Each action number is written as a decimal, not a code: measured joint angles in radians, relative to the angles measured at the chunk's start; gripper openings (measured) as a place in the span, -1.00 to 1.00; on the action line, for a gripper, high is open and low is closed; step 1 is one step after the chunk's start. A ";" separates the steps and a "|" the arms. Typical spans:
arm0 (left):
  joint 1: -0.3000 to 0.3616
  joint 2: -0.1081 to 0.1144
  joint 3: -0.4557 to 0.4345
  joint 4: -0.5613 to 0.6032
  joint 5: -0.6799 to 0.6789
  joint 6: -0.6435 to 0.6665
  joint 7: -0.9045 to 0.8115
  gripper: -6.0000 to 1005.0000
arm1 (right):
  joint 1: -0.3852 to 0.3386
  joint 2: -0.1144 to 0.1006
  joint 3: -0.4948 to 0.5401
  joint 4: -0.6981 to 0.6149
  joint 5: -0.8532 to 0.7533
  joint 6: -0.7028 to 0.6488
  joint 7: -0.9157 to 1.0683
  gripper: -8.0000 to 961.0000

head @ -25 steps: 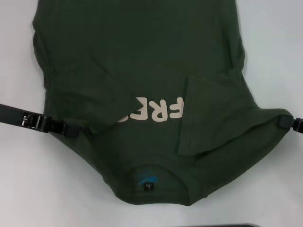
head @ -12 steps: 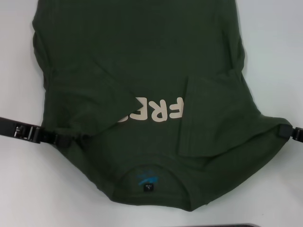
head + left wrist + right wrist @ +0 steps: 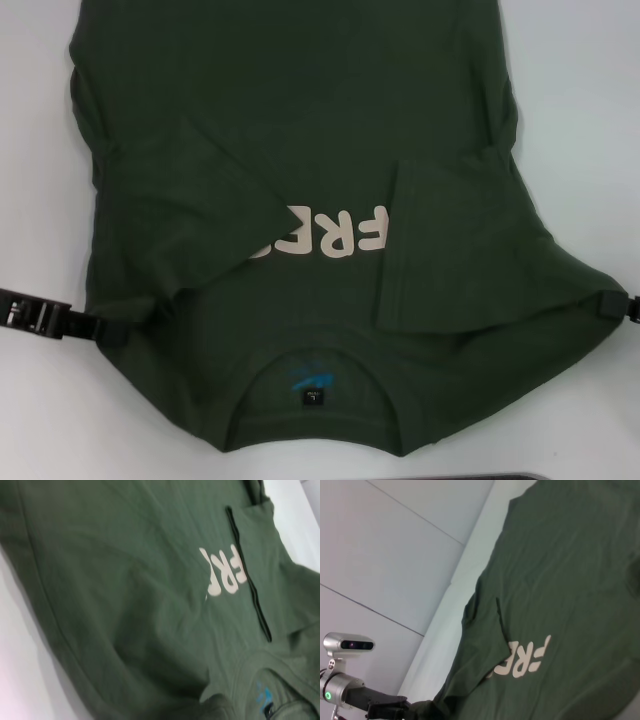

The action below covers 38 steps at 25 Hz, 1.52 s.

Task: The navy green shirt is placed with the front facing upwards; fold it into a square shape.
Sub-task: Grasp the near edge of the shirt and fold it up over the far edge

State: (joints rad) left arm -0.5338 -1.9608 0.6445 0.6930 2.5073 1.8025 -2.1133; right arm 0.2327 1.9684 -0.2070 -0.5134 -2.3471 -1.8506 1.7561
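Both grippers pinch the shirt's shoulder corners, sleeves already folded in.

Shirt point(image 3: 300, 150) lies front-up on the white table point(image 3: 590, 120), collar nearest the robot. Left gripper point(image 3: 108, 327) and right gripper point(image 3: 610, 306) each appear closed on a shoulder corner. Risk: uneven lift or a slipping pinch would skew the fold or let the sleeve flaps fall open. Table smooth, pale; grey panelled wall behind.

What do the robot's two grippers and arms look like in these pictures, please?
In the head view, the left gripper is black and boxy, with white markings on its body. Only a small black tip of the right gripper shows. In the right wrist view, the left arm is silver-grey with a small green light and a black gripper section.
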 joint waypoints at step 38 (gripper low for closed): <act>0.011 0.005 -0.001 0.001 0.040 0.025 0.024 -0.86 | -0.020 -0.012 0.008 0.002 -0.048 0.000 0.003 -0.98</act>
State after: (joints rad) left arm -0.5232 -1.9560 0.6437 0.6939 2.5474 1.8272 -2.0895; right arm 0.2130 1.9561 -0.1991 -0.5117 -2.3956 -1.8503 1.7596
